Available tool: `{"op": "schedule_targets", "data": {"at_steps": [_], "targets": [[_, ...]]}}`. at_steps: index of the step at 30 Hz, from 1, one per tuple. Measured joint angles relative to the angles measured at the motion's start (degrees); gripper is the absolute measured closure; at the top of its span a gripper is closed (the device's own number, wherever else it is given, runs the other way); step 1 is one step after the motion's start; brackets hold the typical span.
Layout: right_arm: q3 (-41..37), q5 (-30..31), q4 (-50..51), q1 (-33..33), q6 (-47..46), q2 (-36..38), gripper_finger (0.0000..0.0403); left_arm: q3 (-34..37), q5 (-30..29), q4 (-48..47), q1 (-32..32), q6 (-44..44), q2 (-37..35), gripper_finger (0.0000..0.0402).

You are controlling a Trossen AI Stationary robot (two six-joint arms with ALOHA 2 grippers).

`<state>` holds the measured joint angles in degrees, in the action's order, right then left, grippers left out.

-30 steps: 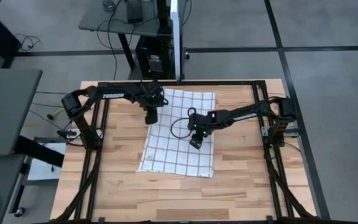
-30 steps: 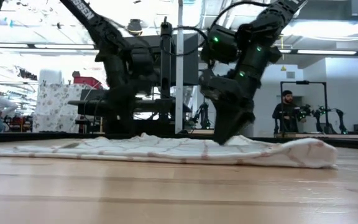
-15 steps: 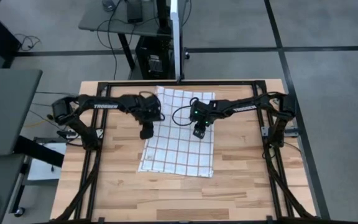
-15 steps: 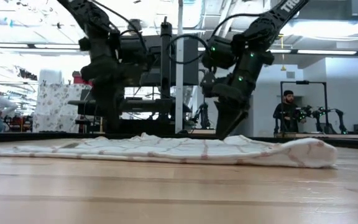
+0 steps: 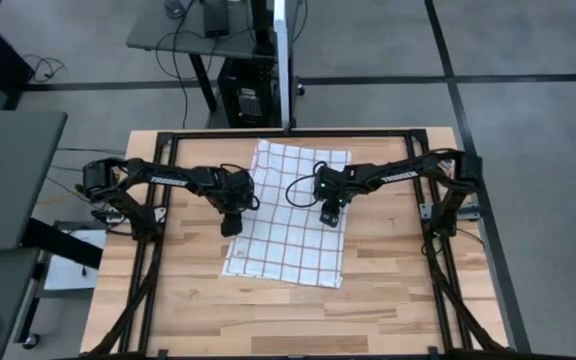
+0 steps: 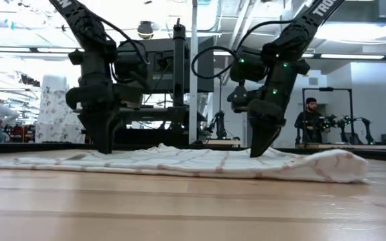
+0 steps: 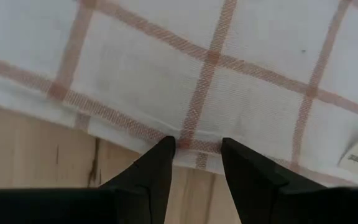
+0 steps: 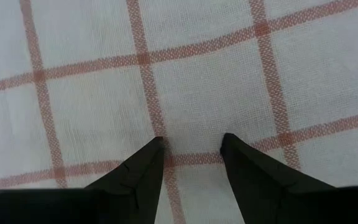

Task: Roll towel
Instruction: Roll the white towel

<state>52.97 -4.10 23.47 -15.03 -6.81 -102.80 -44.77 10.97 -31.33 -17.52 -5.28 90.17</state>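
Claws [image 5: 230,226] [image 5: 332,214], parted, press opposite towel [image 5: 288,240] edges.

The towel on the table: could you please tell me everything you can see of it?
The towel is white woven cloth with a thin reddish check and a small label near one edge. It lies spread nearly flat on the wooden table, not yet rolled, with one end bunched slightly thicker. The left tool stands open at its left edge, tips at the hem; the right tool stands open, tips on the cloth near its right edge.
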Motion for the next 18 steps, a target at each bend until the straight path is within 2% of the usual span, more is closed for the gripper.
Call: {"op": "schedule_targets", "data": {"at_steps": [8, 13, 15, 18], "targets": [[3.24, -0.09, 0.67, -0.14, -0.70, 3.91, 0.0241, -6.23, -0.59, -0.47, -0.02, 1.72, -1.00, 0.0277], [6.23, -0.29, -0.49, -0.52, -5.53, 5.58, 0.0241, -11.41, -0.44, -0.57, 0.00, 1.36, -1.30, 0.0277], [7.43, -2.54, 1.80, -0.52, -7.58, 5.46, 0.0241, -12.91, -0.44, -0.63, -0.02, 1.31, -1.33, 0.0277], [8.79, -10.11, 2.95, -0.11, -7.96, 5.61, 0.0241, -13.57, -0.14, -1.44, 0.15, 4.02, -1.33, 0.0277]]}}
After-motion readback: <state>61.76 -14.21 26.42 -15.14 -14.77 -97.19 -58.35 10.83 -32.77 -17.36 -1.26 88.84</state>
